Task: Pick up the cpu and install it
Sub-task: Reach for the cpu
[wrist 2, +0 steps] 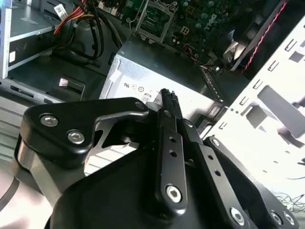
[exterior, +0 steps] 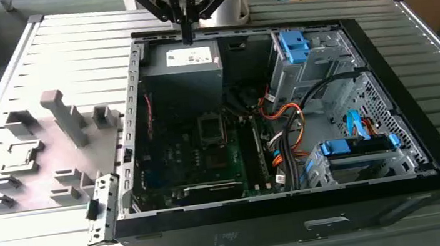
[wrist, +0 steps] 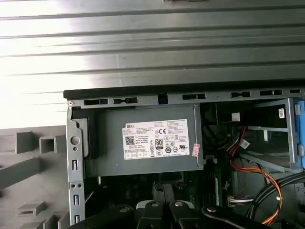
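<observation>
Black jointed hand (wrist 2: pixel 167 95) (fingers pressed together) hovers above boxy grey power supply (wrist 2: pixel 143 71).

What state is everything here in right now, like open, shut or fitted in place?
Computer case: lying flat, open, side cover off.
Power supply: fitted in a corner of the case.
Cables: looped loosely inside the case.
Hand: shut, nothing seen in it, poised above that supply unit.

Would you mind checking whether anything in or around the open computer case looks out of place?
Nothing looks spilled or damaged. Only the metal bracket at a corner of the computer case, on the exterior view's left, hangs outward, tilted off the frame.
</observation>
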Controlling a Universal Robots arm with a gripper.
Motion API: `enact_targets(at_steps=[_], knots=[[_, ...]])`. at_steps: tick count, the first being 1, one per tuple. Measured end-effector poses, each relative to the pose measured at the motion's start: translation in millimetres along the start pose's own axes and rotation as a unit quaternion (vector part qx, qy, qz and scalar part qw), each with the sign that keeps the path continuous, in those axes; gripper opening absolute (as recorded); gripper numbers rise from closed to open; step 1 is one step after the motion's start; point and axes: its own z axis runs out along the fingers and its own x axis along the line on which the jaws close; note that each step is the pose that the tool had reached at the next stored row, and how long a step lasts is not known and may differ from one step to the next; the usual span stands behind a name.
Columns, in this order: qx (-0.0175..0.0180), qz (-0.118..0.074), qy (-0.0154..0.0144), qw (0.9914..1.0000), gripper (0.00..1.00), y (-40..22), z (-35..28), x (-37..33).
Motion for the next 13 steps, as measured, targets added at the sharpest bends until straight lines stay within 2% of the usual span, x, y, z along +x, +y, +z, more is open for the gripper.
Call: enact_targets(at_steps=[13], knots=[[0.0000,0.000,0.0000,1.00000,0.11,-0.1,-0.1,1.8]])
